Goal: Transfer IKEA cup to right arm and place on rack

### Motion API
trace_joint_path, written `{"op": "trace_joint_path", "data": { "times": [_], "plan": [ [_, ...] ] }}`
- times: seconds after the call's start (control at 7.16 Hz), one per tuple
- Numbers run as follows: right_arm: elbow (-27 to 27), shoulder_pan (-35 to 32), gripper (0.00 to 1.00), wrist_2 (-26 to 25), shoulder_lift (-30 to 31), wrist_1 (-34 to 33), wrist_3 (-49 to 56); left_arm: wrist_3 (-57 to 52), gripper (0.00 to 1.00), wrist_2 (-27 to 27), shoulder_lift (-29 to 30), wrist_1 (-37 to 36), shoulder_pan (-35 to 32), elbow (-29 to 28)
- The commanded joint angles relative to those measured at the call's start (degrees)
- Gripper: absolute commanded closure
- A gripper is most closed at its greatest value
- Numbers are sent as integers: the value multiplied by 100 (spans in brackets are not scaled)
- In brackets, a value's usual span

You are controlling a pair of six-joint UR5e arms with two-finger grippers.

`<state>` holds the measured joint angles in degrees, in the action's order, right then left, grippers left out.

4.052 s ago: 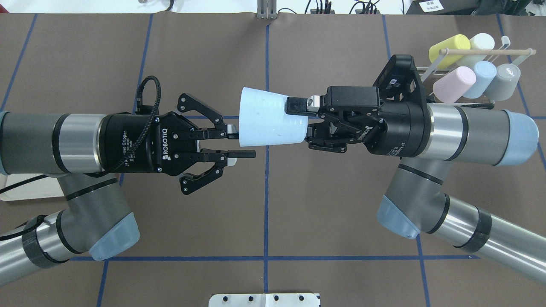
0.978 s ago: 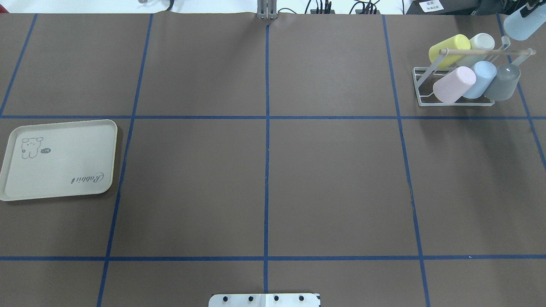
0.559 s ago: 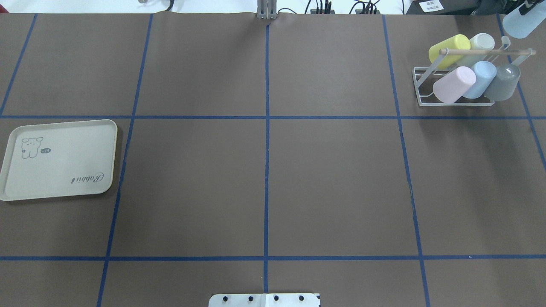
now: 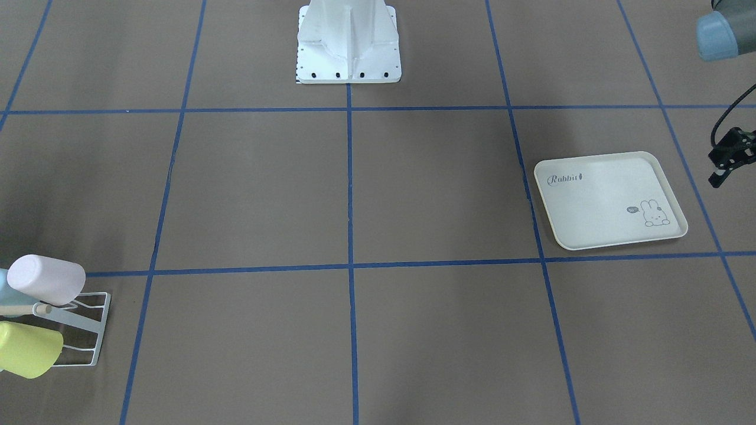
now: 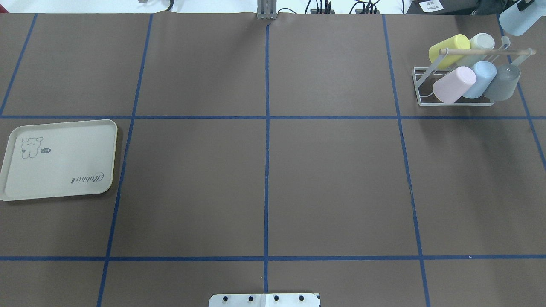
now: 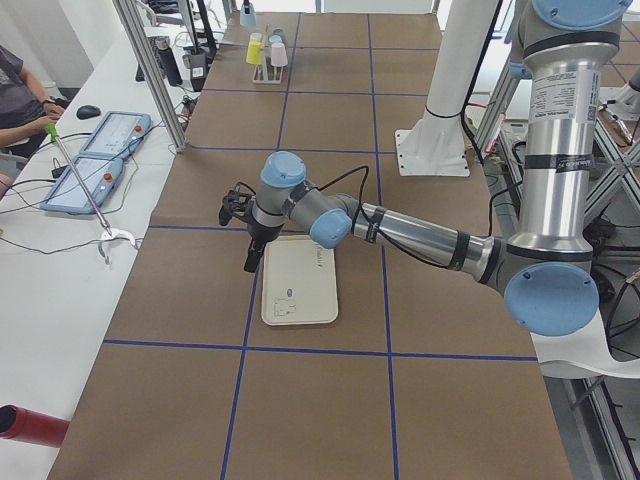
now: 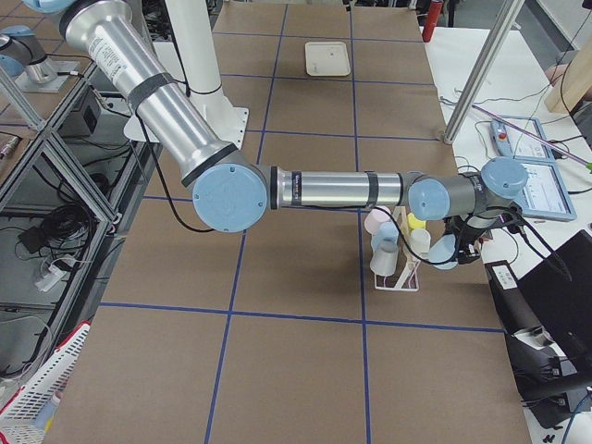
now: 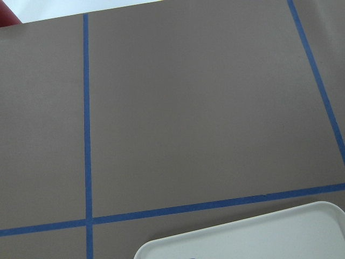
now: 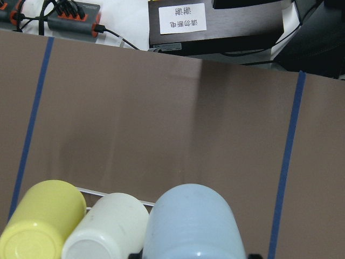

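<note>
The IKEA cup is pale blue and hangs in the air just past the rack's far right corner. My right gripper is shut on it; in the right wrist view the cup fills the bottom edge. The white wire rack with a wooden rod holds yellow, white, pink, light blue and grey cups. My left gripper hovers at the cream tray's outer edge, open with nothing in it; its fingertips do not show in the left wrist view.
The cream rabbit tray lies at the table's left. The robot's white base stands at the near middle edge. Beyond the far edge are cables and a power strip. A person sits at a side bench.
Both arms have left the table's middle. The right one took the cup to the rack's far corner, where it drifted slightly away over the last second. The left one withdrew to the tray.
</note>
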<state>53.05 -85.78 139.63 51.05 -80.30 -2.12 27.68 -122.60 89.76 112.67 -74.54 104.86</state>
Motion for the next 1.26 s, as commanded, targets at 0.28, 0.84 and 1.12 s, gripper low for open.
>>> {"op": "trace_joint_path", "data": {
  "times": [0.28, 0.84, 1.12],
  "plan": [
    [48, 79, 78, 12, 54, -65, 27, 45, 0, -36, 7, -9, 18, 26],
    [39, 202, 78, -111, 124, -65, 45, 299, 0, -80, 15, -9, 18, 78],
    [39, 193, 78, -164, 168, -65, 45, 343, 0, -80, 15, -9, 18, 87]
  ]
}}
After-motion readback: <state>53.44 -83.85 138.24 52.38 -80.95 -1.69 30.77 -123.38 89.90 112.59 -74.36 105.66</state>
